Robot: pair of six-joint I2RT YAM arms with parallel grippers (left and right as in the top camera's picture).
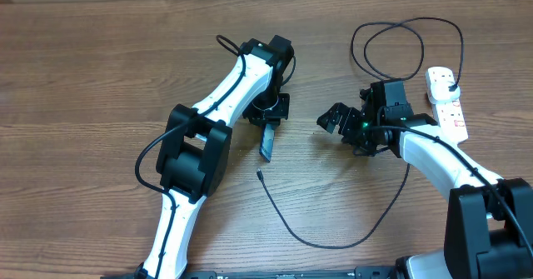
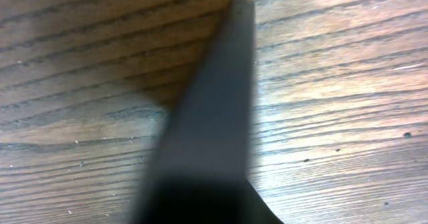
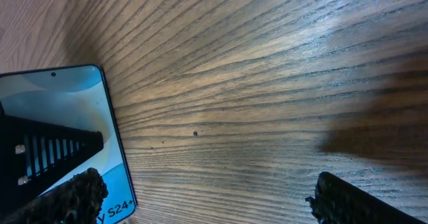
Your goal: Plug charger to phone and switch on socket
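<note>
I start on the left. My left claw [image 1: 268, 117] points down at the wooden table [image 1: 100, 62]. From above, its jaws stand narrow and pinch the phone by its long side, near the middle [image 1: 267, 142]. The phone is tipped up steeply. Its low side rests on the table and from above I see only a thin dark strip. The left wrist camera is so close that the phone is a big dark blur across the wood, and I see no fingers there.

Near one end of the phone lies the tiny tip [image 1: 259, 176] of the charger [image 1: 333, 246]. The tip is on the table, close to the phone but not in it. From there the thin black cable runs toward me in a big bend, then swings right and away under my right arm.

Next comes my right claw [image 1: 331, 126]. It is near the middle of the table, a bit to the right of the phone, and it faces the phone. It is wide and holds nothing. In the right wrist camera one finger [image 3: 77, 194] shows low on the left and the other low on the right, with bare wood between them. That camera also shows the phone's light blue screen at the left edge, with a black ribbed part in front of it.

Far right lies the white socket [image 1: 447, 104] with red marks. The black plug [image 1: 450, 83] sits in its far end, and the cable makes a loop beside it. I cannot tell how the switches are set.
</note>
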